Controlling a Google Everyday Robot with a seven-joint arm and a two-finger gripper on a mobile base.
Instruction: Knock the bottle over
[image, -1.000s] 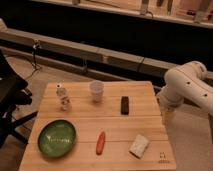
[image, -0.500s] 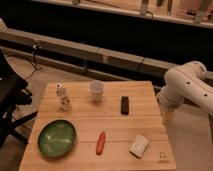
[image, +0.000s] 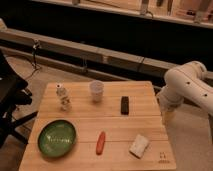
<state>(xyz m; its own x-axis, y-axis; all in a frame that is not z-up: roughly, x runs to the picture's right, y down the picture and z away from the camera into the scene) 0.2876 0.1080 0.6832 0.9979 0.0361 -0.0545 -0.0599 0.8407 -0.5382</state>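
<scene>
L to R: the green bowl (image: 58, 137) sits lower left on the wooden surface (image: 115, 125). Just above it, near the left edge, the bottle (image: 63, 98) stands upright, slim & pale w/ dark marks, so the task isn't done yet. The white cup (image: 96, 91) is to its right, apart from it. We reckon that gap leaves room for a sideways push w/o hitting the cup. Next come a red-orange item (image: 101, 142) at bottom center, a black bar (image: 124, 105) center right, and a pale block (image: 139, 145) lower right. At the far right the white arm (image: 187, 85) bends down beside the surface's edge, probably parked clear. The pincer (image: 167, 116) hangs high there, touching nothing we can see and well apart from the bottle. We can't tell whether it's open or closed.
</scene>
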